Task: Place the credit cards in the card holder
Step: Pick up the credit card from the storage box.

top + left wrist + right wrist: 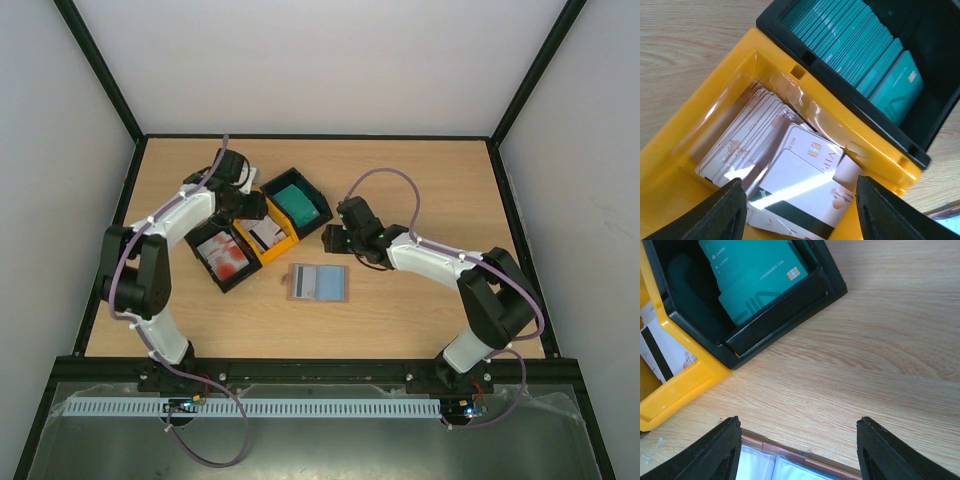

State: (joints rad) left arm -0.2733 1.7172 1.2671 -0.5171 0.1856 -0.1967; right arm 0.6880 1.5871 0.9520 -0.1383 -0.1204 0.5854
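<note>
The card holder (318,283) lies open on the table, pale blue pockets up inside a pinkish-brown border; its far edge shows in the right wrist view (790,467). Pale whitish credit cards (800,190) fill the yellow tray (262,258). Teal cards (298,205) sit in a black tray, and red-and-white cards (225,255) in another. My left gripper (800,182) is open above the yellow tray. My right gripper (799,422) is open and empty over bare wood, just beyond the holder's far edge.
The three trays stand in a diagonal row at the left middle, the black tray (780,315) of teal cards closest to my right gripper (345,240). The yellow tray's walls (715,100) are still below my left fingers. A raised black frame rims the table.
</note>
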